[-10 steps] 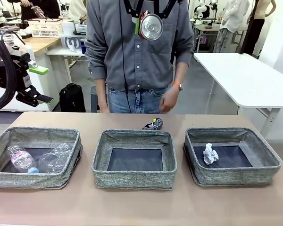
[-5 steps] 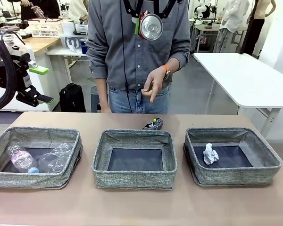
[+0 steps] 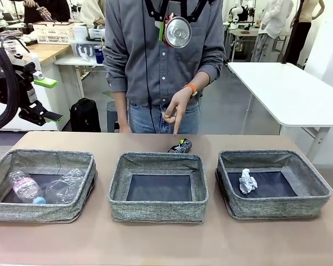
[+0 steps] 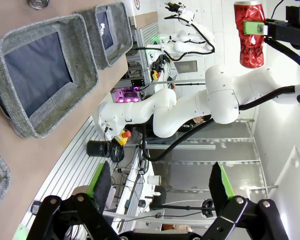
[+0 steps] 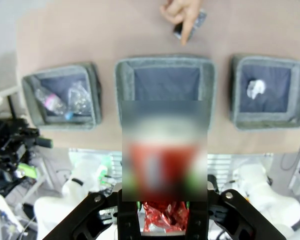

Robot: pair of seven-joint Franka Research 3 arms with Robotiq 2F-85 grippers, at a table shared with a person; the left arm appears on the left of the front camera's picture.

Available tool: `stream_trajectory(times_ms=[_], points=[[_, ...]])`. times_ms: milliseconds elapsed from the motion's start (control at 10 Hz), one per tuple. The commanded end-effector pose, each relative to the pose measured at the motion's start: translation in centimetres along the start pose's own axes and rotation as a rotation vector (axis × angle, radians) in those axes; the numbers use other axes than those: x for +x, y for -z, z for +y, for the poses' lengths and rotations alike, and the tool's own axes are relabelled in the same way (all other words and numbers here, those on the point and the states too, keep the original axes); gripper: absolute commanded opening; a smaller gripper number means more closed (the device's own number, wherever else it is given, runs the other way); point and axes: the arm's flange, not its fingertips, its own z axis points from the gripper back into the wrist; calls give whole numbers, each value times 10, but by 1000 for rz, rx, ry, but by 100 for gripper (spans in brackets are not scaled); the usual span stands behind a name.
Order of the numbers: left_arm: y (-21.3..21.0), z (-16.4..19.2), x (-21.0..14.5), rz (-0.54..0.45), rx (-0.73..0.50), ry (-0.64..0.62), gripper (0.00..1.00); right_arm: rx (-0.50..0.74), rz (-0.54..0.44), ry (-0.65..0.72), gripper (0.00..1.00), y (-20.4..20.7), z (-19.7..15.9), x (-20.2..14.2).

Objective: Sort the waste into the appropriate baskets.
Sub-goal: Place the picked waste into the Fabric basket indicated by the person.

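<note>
My right gripper (image 3: 171,27) hangs high over the table, in front of the person's chest, shut on the crushed red can (image 3: 179,32); in the left wrist view that can (image 4: 250,37) shows up in the air. A crushed black can (image 3: 180,146) lies on the table behind the middle basket (image 3: 158,210), and the person's hand (image 3: 175,108) points down at it. The left basket (image 3: 33,212) holds a clear bottle (image 3: 25,185) and a crushed clear bottle (image 3: 66,185). A paper ball (image 3: 247,180) lies in the right basket (image 3: 277,208). My left gripper (image 3: 49,100) is raised at the far left, open and holding nothing.
The three baskets stand in a row across the brown table, with bare table in front of them. The person stands close behind the far edge. A white table (image 3: 288,88) is behind on the right.
The person's hand has come up from the hip and now points a finger down at the black can. Neither arm has moved.
</note>
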Motion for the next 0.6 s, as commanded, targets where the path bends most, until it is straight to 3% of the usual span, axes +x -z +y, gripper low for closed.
stream_trajectory(times_ms=[0, 300, 500], points=[[0, -2, -1, 3, 5, -3, 100, -2, 15, -87, 38, 70, -14, -9], [0, -2, -1, 3, 5, -3, 100, 140, 141, -162, 38, 189, -37, -46], [0, -2, -1, 3, 5, -3, 100, 341, 288, -313, 38, 242, -35, -62]])
